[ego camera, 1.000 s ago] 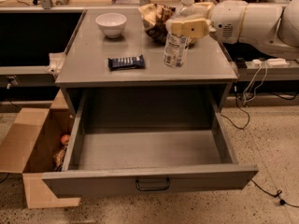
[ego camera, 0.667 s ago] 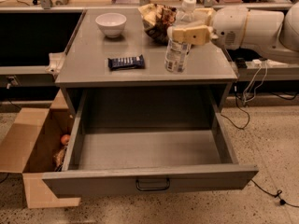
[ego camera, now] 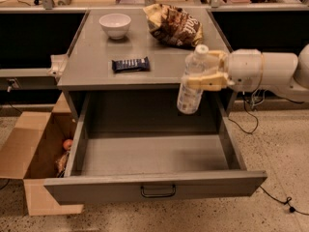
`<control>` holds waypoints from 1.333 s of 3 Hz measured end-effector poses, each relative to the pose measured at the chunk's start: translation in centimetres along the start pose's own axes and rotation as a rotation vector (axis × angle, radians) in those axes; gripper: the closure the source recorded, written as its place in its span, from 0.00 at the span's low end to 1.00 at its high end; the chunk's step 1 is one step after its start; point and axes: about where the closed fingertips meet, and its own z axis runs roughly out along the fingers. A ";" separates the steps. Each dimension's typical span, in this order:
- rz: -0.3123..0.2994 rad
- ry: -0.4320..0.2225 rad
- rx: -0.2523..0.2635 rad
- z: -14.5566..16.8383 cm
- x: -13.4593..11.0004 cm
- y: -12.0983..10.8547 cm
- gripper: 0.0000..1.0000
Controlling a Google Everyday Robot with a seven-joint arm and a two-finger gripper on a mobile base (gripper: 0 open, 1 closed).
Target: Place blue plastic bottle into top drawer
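blue plastic water bottle with white cap, upright in mid-air above the right rear corner of the open grey metal top drawer. far left, brown cardboard box. on the grey cabinet top: white bowl, dark blue wrapped snack bar, crumpled brown snack bag. rightmost, cream two-finger gripper, pinching the bottle's upper half.

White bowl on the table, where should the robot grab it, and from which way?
Probably the rim of the white bowl, from straight above: it stands upright and open, so one finger could go inside, one outside. Its round sides look too wide and sloped to pinch. Right now the gripper is holding the blue plastic bottle above the open top drawer.
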 end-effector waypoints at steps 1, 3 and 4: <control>0.041 0.076 -0.047 0.6 6.9 3.8 1.00; 0.076 0.085 -0.009 1.4 11.3 3.6 1.00; 0.077 0.108 0.023 2.3 15.2 3.3 1.00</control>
